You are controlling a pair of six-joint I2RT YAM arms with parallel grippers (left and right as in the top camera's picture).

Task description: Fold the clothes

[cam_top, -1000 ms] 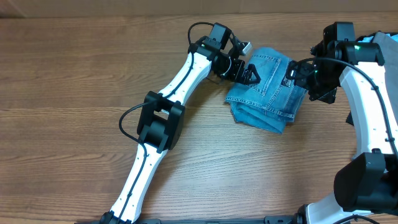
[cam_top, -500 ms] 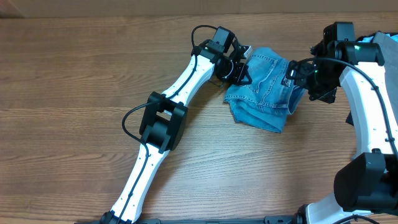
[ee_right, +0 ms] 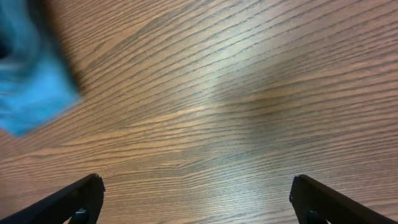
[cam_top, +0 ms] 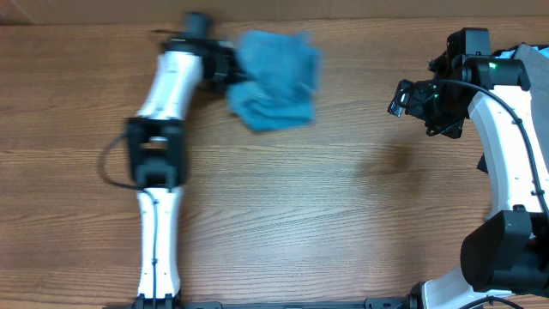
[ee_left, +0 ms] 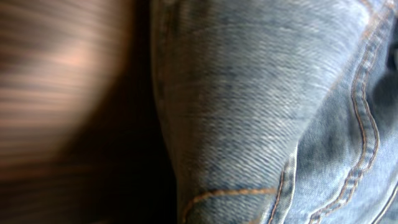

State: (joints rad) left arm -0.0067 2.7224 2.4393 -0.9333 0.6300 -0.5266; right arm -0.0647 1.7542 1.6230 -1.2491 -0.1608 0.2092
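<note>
Jeans (cam_top: 274, 79): light-blue denim, bunched in a loose bundle toward the far side of the bench (cam_top: 283, 215), left of centre. Smeared by blur from overhead, so folds not readable.
Left fingers (cam_top: 230, 75): at the bundle's left edge, clamped together on the jeans. The pinch itself is hidden by cloth and blur.
Left wrist view: filled with denim (ee_left: 249, 93), orange-stitched seams curving down the right side, dark shadow and streaked wood grain at left.
Right fingers (cam_top: 405, 94): well apart from the jeans, over bare wood on the right side of the bench. Spread wide in the wrist view (ee_right: 74, 202), nothing between them.
Right wrist view: a blue blur in the upper left corner — probably the jeans (ee_right: 28, 81) — and wood grain across the rest.
Far right edge: a pale-blue scrap of cloth (cam_top: 530, 53) behind the right arm, mostly cut off by the frame.
</note>
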